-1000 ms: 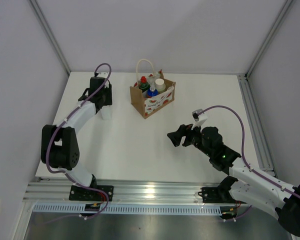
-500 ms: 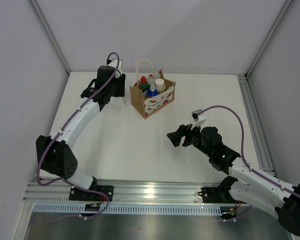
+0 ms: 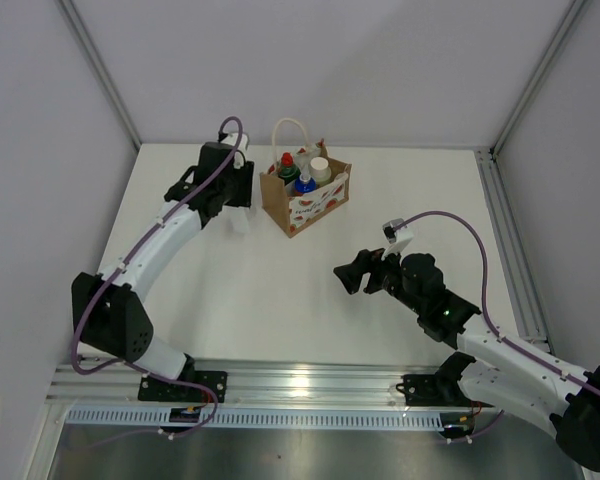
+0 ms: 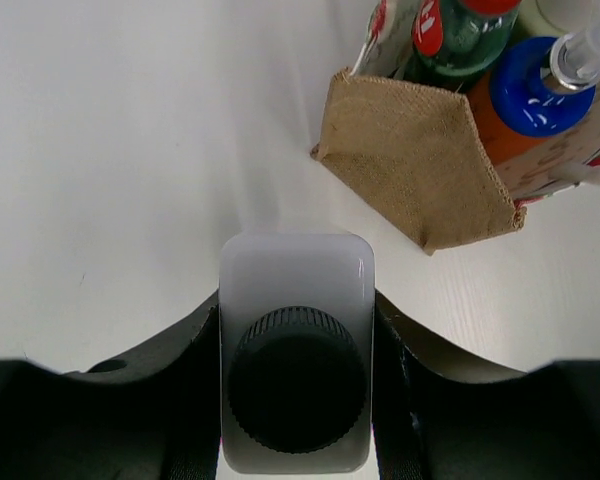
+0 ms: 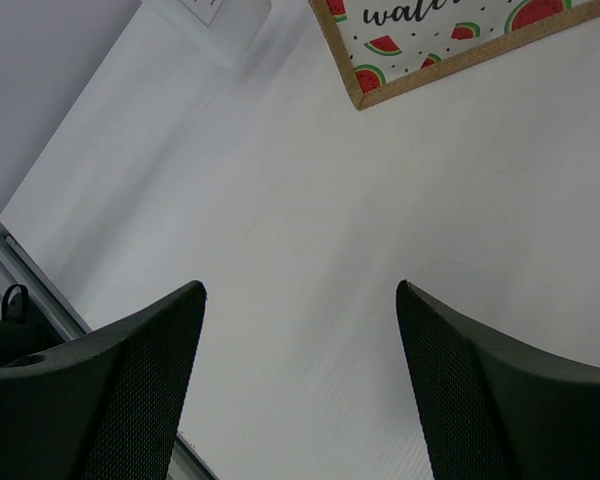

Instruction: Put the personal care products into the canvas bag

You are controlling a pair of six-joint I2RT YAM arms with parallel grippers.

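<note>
Moved: I'm bringing the left gripper (image 4: 296, 325) in from the table's left side; it is now just beside the canvas bag (image 4: 420, 165).
Right gripper (image 5: 300, 300): idling nearest me, fingers spread, holding nothing.
Left grip: pinching the white bottle (image 4: 296, 275), black cap facing the wrist.
Bearing: the bag mouth is lying ahead-right of the bottle, and my left arm is nearer.

Bright, even, diffuse light, faint soft shadows, glare on metal rail (image 3: 302, 379); top view sharp
</note>
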